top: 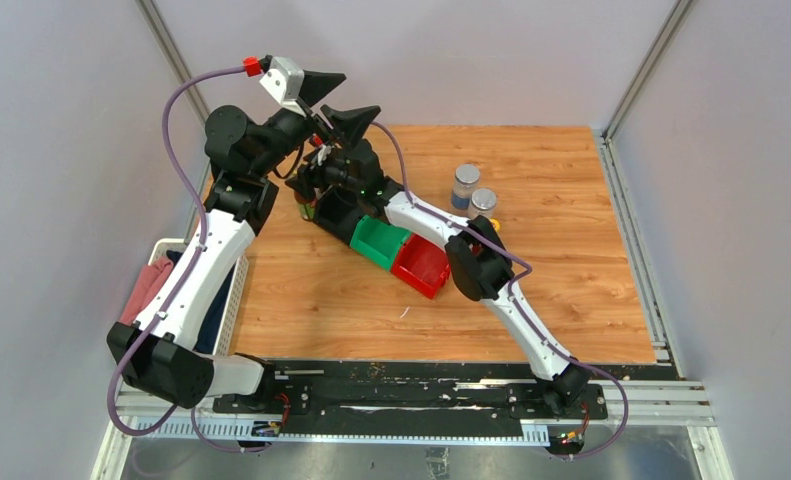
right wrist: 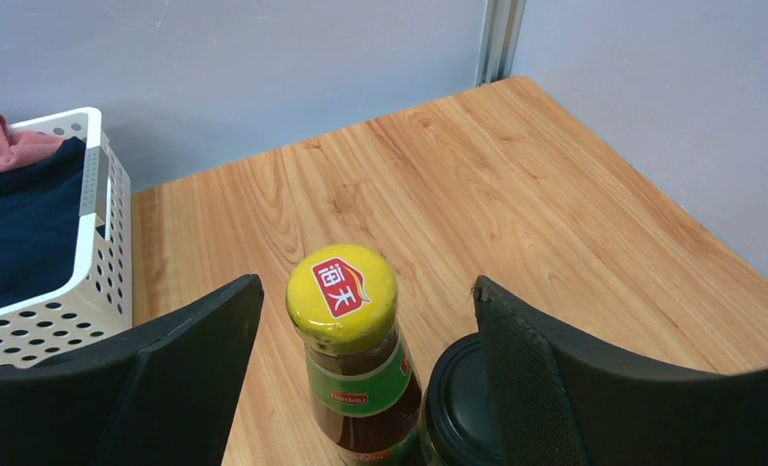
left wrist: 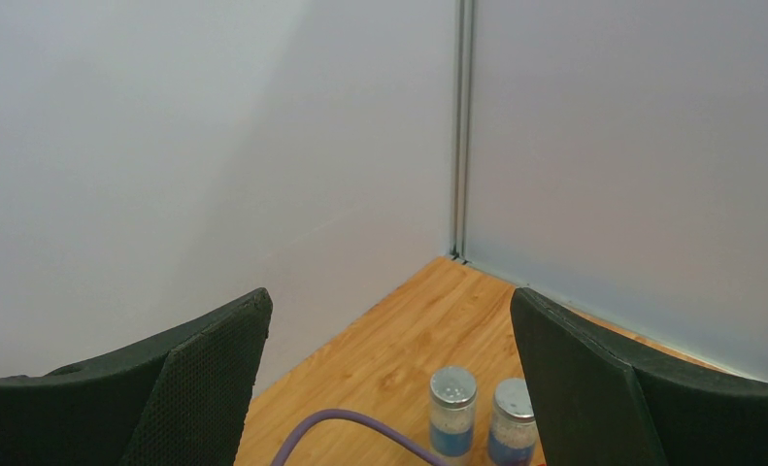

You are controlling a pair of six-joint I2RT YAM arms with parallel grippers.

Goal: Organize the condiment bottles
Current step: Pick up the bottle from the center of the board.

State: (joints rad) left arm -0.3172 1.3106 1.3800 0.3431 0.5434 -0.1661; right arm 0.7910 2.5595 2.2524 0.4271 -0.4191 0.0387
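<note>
A dark brown bottle with a yellow cap stands upright between the fingers of my right gripper. The gripper is open, with a gap on each side of the cap. A black-capped jar stands against the bottle, partly under the right finger. From above, the right gripper reaches to the left end of the bins, mostly hidden by its wrist. My left gripper is raised and wide open, holding nothing. Two silver-lidded shakers with blue labels stand at the back right; the left wrist view shows these shakers below its gripper.
A black bin, a green bin and a red bin sit in a diagonal row mid-table. A white perforated basket holding cloths stands at the left edge; this basket also shows in the right wrist view. A purple cable crosses the left wrist view.
</note>
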